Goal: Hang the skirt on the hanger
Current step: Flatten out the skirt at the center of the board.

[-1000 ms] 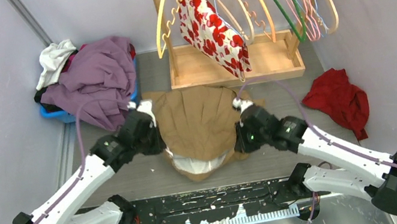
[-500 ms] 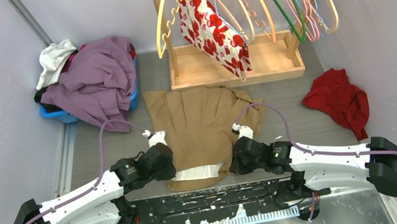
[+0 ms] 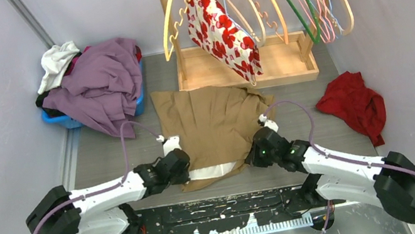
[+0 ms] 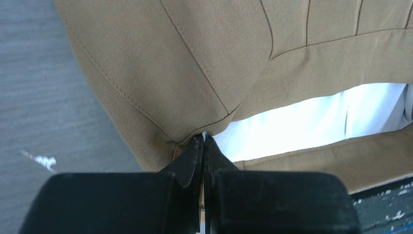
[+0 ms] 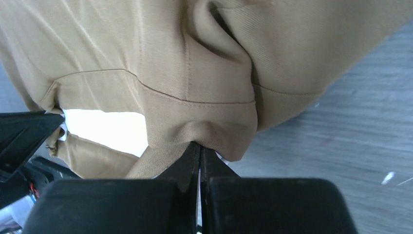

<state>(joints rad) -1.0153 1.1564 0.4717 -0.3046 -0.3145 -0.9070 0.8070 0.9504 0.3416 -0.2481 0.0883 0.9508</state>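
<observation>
**Operator:** Grey table (image 3: 117, 164), walled on both sides, is what I'm working over. I have the skirt (image 3: 212, 119) lying flat on it, spread away from both grippers toward the rack (image 3: 248, 72).

**Supervisor:** How far along?

**Operator:** Early, by my reckoning. None of the skirt is on a hanger. All the hangers (image 3: 326, 2) are up on the rack, well beyond the grippers, and one carries a floral piece (image 3: 221, 25). What I do have is a hold on the waistband (image 4: 316, 63). Lifting it, bringing in a hanger and fixing the skirt to it are all left.

**Supervisor:** And the grip?

**Operator:** My left gripper (image 4: 202, 140) is pinched tight on one waistband corner, jaws together with only a thin fold of tan cloth at the tips. White lining (image 4: 292, 122) shows just to its right, where the waist gapes. My right gripper (image 5: 198, 146) is clamped the same way on the opposite end, with cloth bunching over its tips.

**Supervisor:** Between them?

**Operator:** The waistband runs from one gripper to the other, a little slack, I'd judge.

**Supervisor:** Anything crowding you?

**Operator:** A red cloth (image 3: 352, 102) lies outside the right gripper, apart from the skirt. A pile of clothes (image 3: 96, 78) sits beyond the left one, near the skirt's far corner. I can't tell if they touch.
</observation>
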